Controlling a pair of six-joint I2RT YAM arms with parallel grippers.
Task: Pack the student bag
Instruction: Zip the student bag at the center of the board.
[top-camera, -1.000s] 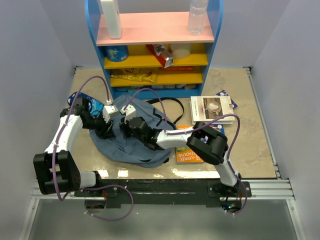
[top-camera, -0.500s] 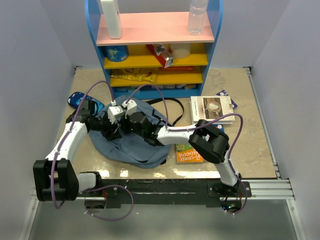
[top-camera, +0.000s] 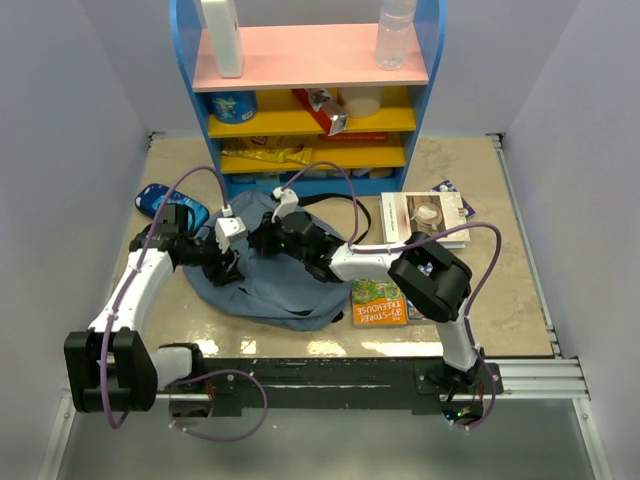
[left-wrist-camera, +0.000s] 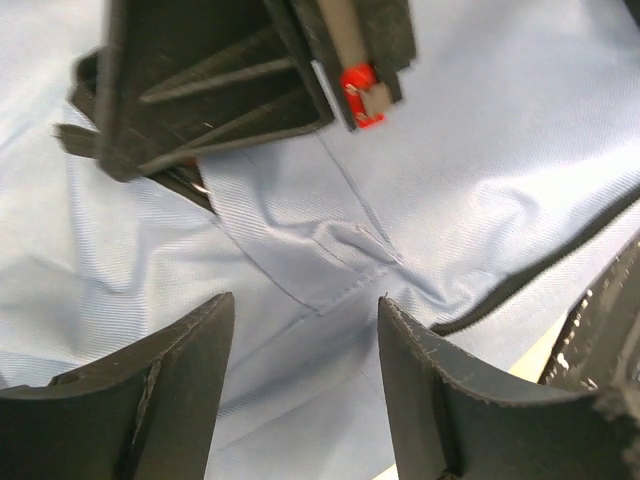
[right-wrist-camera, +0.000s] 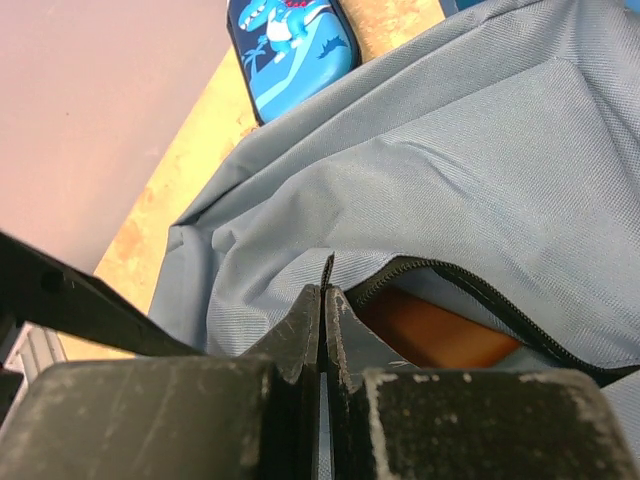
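Beige tabletop (top-camera: 500, 260), arms at work: the right gripper (right-wrist-camera: 322, 292), fingers pressed together, pinched the bag (top-camera: 275, 298) by the pull of its part-open zip (right-wrist-camera: 470, 292), where something orange (right-wrist-camera: 440, 338) showed inside. The left gripper (left-wrist-camera: 305, 305), fingers spread, hung over the bag's left side, close above the slate-blue cloth. The bag lay flat at mid-table. A dinosaur pouch (top-camera: 158, 203) sat just beyond its far-left corner, a book (top-camera: 378, 303) lay against its right edge, and a shelf (top-camera: 310, 60) stood behind it.
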